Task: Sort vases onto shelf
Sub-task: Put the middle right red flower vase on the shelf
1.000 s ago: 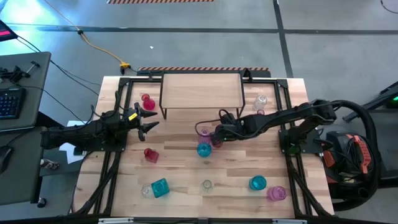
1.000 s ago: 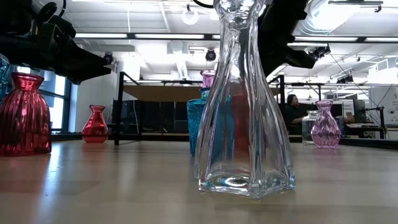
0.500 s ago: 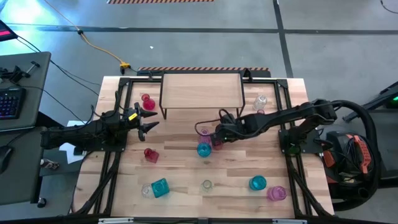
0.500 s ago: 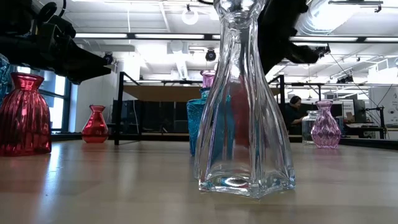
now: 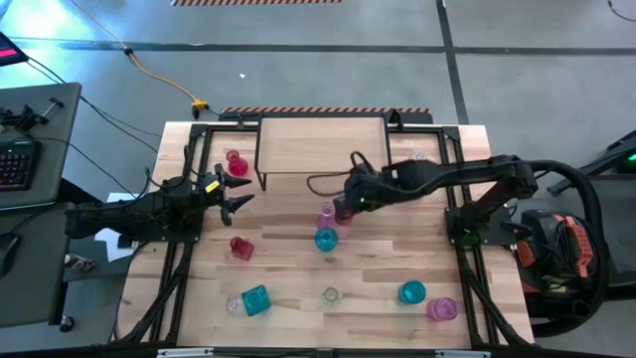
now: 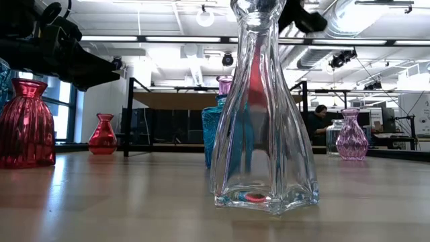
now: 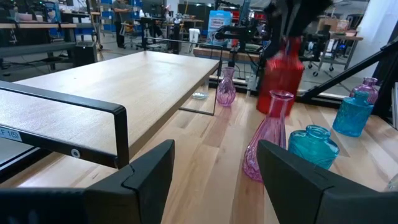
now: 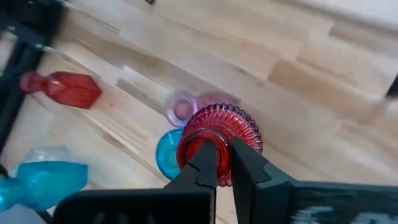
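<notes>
My right gripper (image 8: 222, 155) is shut on a red ribbed vase (image 8: 219, 132). It hangs above the table just near of the shelf (image 5: 323, 144), over a pink vase (image 5: 327, 214) and a teal vase (image 5: 325, 239) standing on their bases. The left wrist view shows the red vase (image 7: 281, 71) in the air beside the shelf top (image 7: 112, 81). My left gripper (image 5: 238, 196) is open and waits left of the shelf, touching nothing. More vases stand about the table, a red one (image 5: 241, 247) among them. My right gripper holds the red vase by its neck (image 8: 200, 150), pinched between the two fingers (image 8: 244, 163). The fingers come from above, slanting in from the table's right. The vase is lifted clear of the table and hangs roughly upright below the fingers (image 7: 285, 34).
A small red vase (image 5: 236, 161) stands left of the shelf, a clear one (image 5: 417, 159) right of it. Near the front edge stand a teal square vase (image 5: 255, 300), clear vases (image 5: 330, 295), a teal one (image 5: 411, 292) and a pink one (image 5: 442, 309). A tall clear vase (image 6: 262, 107) fills the low view.
My right gripper has risen with the red vase and moved toward the far edge, closer to the shelf. The vase has come up off the table beside the pink and teal vases, which stay put. In the low view the gripper has climbed almost out of the picture.
</notes>
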`<state>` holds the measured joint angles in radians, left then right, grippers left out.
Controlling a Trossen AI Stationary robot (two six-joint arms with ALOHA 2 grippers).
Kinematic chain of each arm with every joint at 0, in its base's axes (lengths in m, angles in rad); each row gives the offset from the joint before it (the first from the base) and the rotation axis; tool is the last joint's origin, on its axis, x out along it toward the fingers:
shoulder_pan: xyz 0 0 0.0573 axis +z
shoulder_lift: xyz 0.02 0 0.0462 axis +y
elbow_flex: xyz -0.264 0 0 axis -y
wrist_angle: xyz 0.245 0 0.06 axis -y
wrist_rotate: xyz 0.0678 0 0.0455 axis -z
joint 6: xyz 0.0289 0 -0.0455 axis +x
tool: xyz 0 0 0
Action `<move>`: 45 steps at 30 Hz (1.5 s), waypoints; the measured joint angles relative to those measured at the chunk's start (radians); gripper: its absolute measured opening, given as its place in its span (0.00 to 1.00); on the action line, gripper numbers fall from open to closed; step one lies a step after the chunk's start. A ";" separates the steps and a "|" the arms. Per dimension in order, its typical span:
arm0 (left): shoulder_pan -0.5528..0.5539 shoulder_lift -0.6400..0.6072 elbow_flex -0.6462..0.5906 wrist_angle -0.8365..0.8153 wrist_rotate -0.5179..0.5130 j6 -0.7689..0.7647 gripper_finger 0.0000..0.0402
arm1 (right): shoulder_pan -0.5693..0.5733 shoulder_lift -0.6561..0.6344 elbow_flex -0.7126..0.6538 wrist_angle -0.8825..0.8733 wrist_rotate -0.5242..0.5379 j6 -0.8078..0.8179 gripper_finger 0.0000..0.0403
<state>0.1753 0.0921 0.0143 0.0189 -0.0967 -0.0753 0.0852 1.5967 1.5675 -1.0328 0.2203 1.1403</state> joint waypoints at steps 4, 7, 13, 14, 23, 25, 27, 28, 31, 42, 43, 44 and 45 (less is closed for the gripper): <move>0.000 0.000 0.000 0.000 0.000 0.000 0.55 | -0.034 0.000 0.109 -0.058 -0.003 -0.081 0.00; 0.000 0.000 0.000 0.000 0.000 0.000 0.55 | -0.071 0.000 0.197 -0.130 -0.014 -0.138 0.00; 0.000 0.000 0.000 0.000 0.000 0.000 0.55 | -0.168 0.000 0.353 -0.285 -0.014 -0.253 0.00; 0.000 0.000 0.000 0.000 0.000 0.000 0.55 | -0.188 -0.001 0.375 -0.305 -0.016 -0.274 0.00; 0.000 0.000 0.000 0.000 0.000 0.000 0.55 | -0.438 -0.002 0.481 -0.347 -0.095 -0.474 0.00; 0.000 0.000 0.000 0.000 0.000 0.000 0.55 | -0.502 -0.002 0.481 -0.341 -0.131 -0.515 0.00; 0.000 0.000 0.000 0.000 0.000 0.000 0.55 | -0.564 0.000 0.481 -0.338 -0.164 -0.547 0.00; 0.000 0.000 0.000 0.000 0.000 0.000 0.55 | -0.591 0.002 0.481 -0.337 -0.174 -0.562 0.00; 0.000 0.000 0.000 0.000 0.000 0.000 0.55 | -0.665 0.014 0.481 -0.334 -0.192 -0.601 0.00; 0.000 0.000 0.000 0.000 0.000 0.000 0.55 | -0.760 0.118 0.479 -0.304 -0.264 -0.704 0.00; 0.000 0.000 0.000 0.000 0.000 0.000 0.55 | -0.760 0.124 0.479 -0.304 -0.264 -0.708 0.00; 0.000 0.000 0.000 0.000 0.000 0.000 0.55 | -0.763 0.130 0.479 -0.306 -0.264 -0.718 0.00; 0.000 0.000 0.000 0.000 0.000 0.000 0.55 | -0.766 0.136 0.479 -0.309 -0.271 -0.727 0.00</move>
<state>0.1753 0.0921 0.0143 0.0189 -0.0967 -0.0756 -0.6807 1.7323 2.0468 -1.3419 -0.0506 0.4135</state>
